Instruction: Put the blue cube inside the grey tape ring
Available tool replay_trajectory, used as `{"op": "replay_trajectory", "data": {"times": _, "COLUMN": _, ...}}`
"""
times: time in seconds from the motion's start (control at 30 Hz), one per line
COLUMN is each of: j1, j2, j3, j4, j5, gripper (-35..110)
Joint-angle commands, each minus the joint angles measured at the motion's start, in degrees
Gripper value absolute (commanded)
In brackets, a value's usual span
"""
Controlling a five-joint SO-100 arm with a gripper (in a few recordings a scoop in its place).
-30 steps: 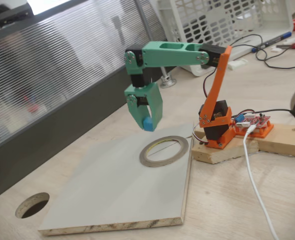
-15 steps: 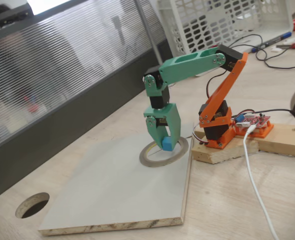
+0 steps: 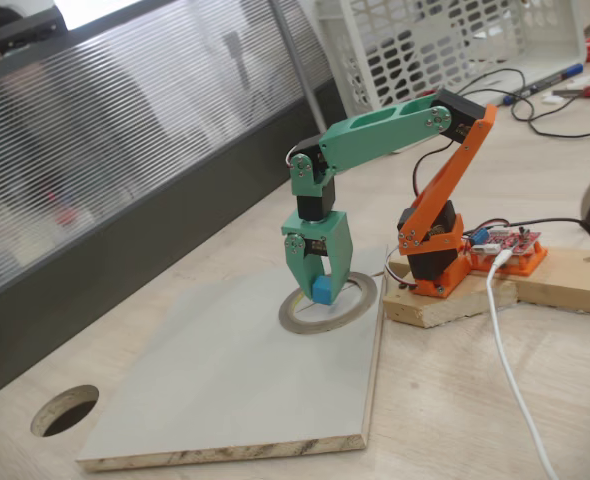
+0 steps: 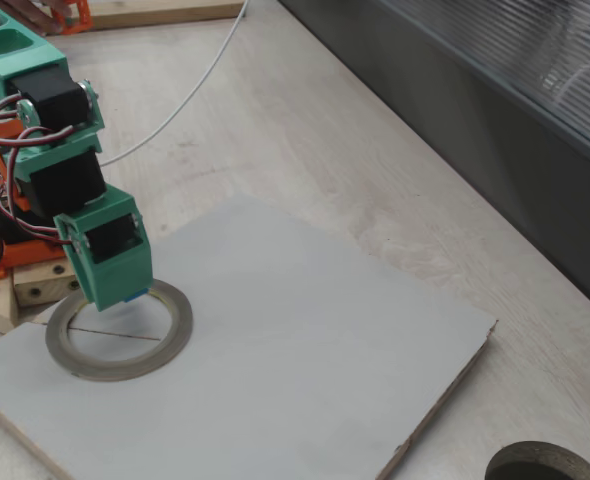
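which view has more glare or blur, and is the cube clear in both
In a fixed view, bright window glare washes the top edge and the blue cube shows sharp in the tool; in another fixed view the light is even and soft, the cube a mere sliver under the tool, over the grey tape ring.

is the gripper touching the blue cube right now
Touching. In a fixed view the blue cube sits pinched between the green gripper fingertips, with no gap on either side, low over the grey tape ring.
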Motion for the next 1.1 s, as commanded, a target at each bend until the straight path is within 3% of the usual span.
{"op": "replay_trajectory", "data": {"times": 0.0, "j1": 0.53, "j2": 2.11, "j3": 0.79, "j4": 0.26, "j5": 0.53, "gripper": 2}}
{"op": "replay_trajectory", "data": {"times": 1.07, "j1": 4.31, "j2": 1.23, "j3": 0.79, "j4": 1.05, "j5": 0.62, "gripper": 2}}
